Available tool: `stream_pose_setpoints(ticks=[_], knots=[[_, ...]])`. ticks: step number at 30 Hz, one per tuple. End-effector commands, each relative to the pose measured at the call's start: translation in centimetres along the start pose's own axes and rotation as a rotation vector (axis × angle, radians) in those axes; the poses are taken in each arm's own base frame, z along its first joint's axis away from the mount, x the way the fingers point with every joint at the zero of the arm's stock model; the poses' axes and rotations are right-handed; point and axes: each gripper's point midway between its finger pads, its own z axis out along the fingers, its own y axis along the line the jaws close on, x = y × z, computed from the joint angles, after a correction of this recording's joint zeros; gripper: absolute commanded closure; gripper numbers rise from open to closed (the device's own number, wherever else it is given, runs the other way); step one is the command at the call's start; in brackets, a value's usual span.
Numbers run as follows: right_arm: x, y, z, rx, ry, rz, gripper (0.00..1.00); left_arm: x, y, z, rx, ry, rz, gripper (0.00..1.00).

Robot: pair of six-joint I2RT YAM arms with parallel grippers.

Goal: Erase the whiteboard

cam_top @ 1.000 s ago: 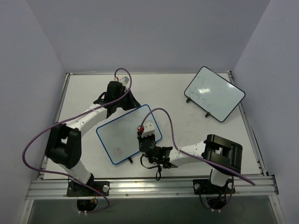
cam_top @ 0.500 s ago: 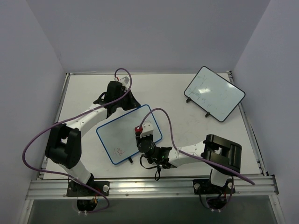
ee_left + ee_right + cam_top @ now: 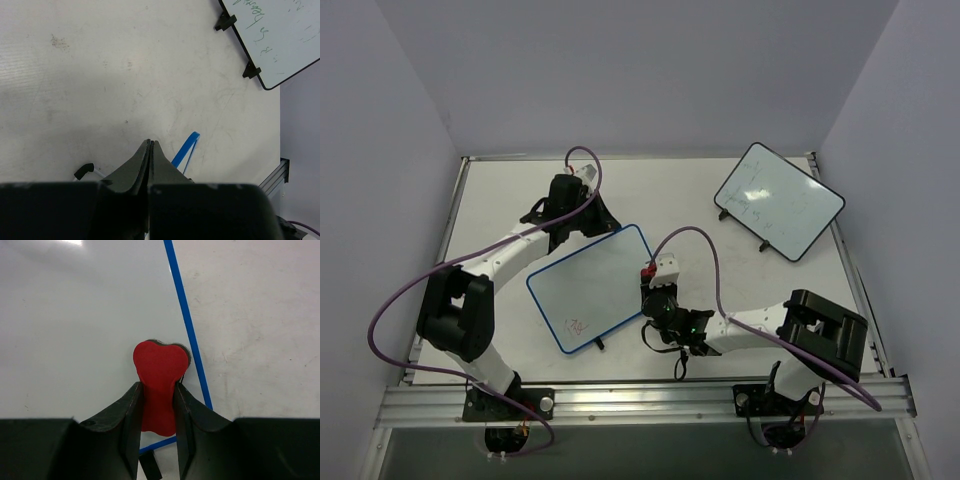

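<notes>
Your right fingers (image 3: 131,412) have slid right over the last second and now sit at the whiteboard (image 3: 590,285)'s right edge. They pinch a flat red eraser (image 3: 159,385) with a lobed, heart-like top. The glossy, blue-rimmed, round-cornered board lies in the middle of the scuffed bench (image 3: 720,270), with red scribbles (image 3: 576,325) by its near corner. Your left fingers (image 3: 142,167) are pressed together.

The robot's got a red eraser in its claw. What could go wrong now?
The red eraser in the right gripper sits right at the blue rim of the whiteboard, so it could slip off the edge. The red scribbles are at the near corner, far from it; a short wipe might miss them. The left gripper is shut by the far edge; whether it pins the board is unclear, so rubbing might shove it.
</notes>
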Motion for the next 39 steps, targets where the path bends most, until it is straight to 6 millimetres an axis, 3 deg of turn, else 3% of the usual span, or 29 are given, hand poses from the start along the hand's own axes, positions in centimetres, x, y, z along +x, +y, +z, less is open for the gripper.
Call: stream_pose_setpoints(ticks=[1,11,18,21,23,25,26,29,30,35,39], knots=[[-1.1,-1.4,-0.4,0.047,-0.025,0.020,1.00,-0.8,-2.0,-1.3,0.043,-0.034,0.003,0.96],[-2.0,-0.8,-1.0,0.014,-0.044,0.035,1.00,-4.2,-2.2,-3.1,0.001,-0.141,-0.022,0.84],[-1.9,-0.5,-1.3,-0.010,-0.046,0.040,1.00,-8.5,-1.0,-6.9,-0.039,-0.227,-0.034,0.71],[-2.0,-0.3,-1.5,-0.020,-0.043,0.040,1.00,-9.8,1.6,-9.3,-0.099,-0.253,-0.063,0.61],[-2.2,-0.1,-1.6,-0.028,-0.042,0.038,1.00,-10.3,4.6,-10.8,-0.158,-0.278,-0.115,0.57],[-2.7,0.1,-1.9,-0.035,-0.044,0.035,1.00,-10.5,6.0,-12.8,-0.188,-0.320,-0.160,0.55],[-2.9,0.2,-2.1,-0.040,-0.047,0.036,1.00,-10.5,8.1,-14.2,-0.240,-0.353,-0.197,0.55],[-3.8,1.0,-2.6,-0.065,-0.051,0.044,1.00,-9.0,12.0,-15.7,-0.370,-0.349,-0.261,0.55],[-4.1,1.3,-2.9,-0.077,-0.050,0.039,1.00,-8.8,14.2,-16.7,-0.436,-0.358,-0.296,0.56],[-5.6,3.8,-3.3,-0.134,-0.065,0.031,1.00,-5.7,17.9,-15.8,-0.494,-0.283,-0.372,0.67],[-4.8,6.5,-3.1,-0.177,-0.056,0.000,1.00,-3.0,19.7,-14.4,-0.522,-0.211,-0.407,0.75]])
